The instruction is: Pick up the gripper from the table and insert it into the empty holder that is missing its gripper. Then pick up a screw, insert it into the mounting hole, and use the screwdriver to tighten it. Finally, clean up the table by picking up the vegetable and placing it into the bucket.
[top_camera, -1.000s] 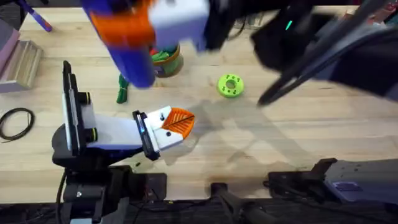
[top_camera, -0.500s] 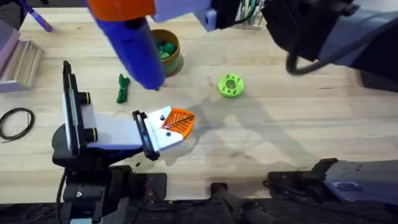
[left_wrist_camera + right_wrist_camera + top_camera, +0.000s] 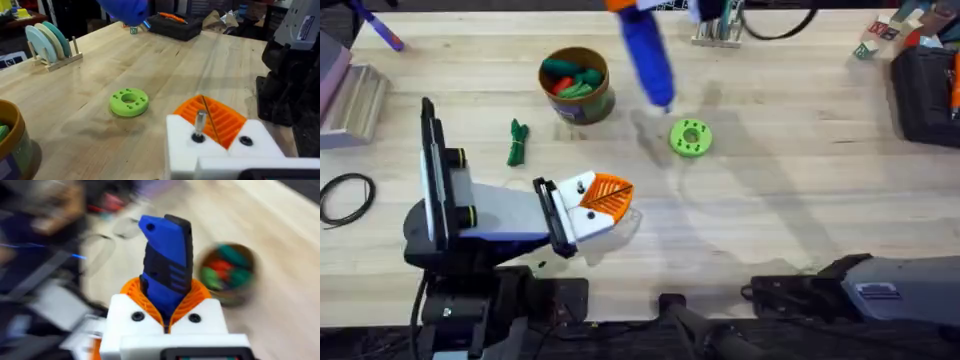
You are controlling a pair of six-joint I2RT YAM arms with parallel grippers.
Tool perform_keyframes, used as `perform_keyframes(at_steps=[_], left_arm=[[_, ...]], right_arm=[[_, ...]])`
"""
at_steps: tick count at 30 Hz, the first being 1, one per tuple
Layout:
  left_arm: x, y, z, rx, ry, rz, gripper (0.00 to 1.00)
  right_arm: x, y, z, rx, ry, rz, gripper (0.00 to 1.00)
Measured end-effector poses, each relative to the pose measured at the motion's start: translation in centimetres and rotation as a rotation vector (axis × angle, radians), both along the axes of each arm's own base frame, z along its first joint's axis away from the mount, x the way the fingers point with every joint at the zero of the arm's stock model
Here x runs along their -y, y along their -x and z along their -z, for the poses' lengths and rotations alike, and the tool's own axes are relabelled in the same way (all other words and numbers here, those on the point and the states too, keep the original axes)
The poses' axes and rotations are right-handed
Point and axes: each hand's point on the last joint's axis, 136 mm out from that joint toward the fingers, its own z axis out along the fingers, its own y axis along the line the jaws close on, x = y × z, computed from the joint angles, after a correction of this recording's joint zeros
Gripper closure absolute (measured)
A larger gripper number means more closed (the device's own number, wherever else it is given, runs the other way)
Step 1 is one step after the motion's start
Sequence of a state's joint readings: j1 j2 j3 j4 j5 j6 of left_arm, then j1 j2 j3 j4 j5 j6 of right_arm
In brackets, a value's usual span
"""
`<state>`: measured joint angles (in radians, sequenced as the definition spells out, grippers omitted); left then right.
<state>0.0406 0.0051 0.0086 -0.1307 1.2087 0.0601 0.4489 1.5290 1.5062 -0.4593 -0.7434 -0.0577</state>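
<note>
My right gripper is shut on the blue screwdriver, whose tip hangs over the table between the bucket and a lime-green disc. My left gripper rests low over the table with its orange fingers closed together in the white mounts. A silver screw stands upright in the hole of one white holder. The dark-green vegetable lies on the wood left of the bucket, which holds green and orange toy pieces.
A rack of round plates and a black case stand on the far side of the table. A coiled black cable lies at the left edge, beside grey steps. Bare wood spreads right of the disc.
The right arm carried the screwdriver from close under the camera, above the bucket, away toward the far side and right. The bucket shows fully now. The left arm stayed still.
</note>
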Motion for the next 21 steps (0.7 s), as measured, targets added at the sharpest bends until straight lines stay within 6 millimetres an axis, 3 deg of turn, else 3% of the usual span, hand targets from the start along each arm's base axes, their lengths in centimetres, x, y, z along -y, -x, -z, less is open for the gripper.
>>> perform_keyframes(at_steps=[5, 12, 17, 21], left_arm=[[0.0, 0.0, 0.0, 0.0, 0.0, 0.0, 0.996], [0.0, 0.0, 0.0, 0.0, 0.0, 0.0, 0.996], [0.0, 0.0, 0.0, 0.0, 0.0, 0.0, 0.996], [0.0, 0.0, 0.0, 0.0, 0.0, 0.0, 0.996]], right_arm=[[5.6, -2.8, 2.9, 0.153, 0.346, 0.151, 0.977], [14.3, -2.5, 9.4, 0.217, 0.897, 0.071, 0.977], [17.5, -4.5, 13.6, 0.215, 1.101, -0.01, 0.977], [20.8, -4.4, 18.8, 0.132, 1.222, -0.092, 0.977]])
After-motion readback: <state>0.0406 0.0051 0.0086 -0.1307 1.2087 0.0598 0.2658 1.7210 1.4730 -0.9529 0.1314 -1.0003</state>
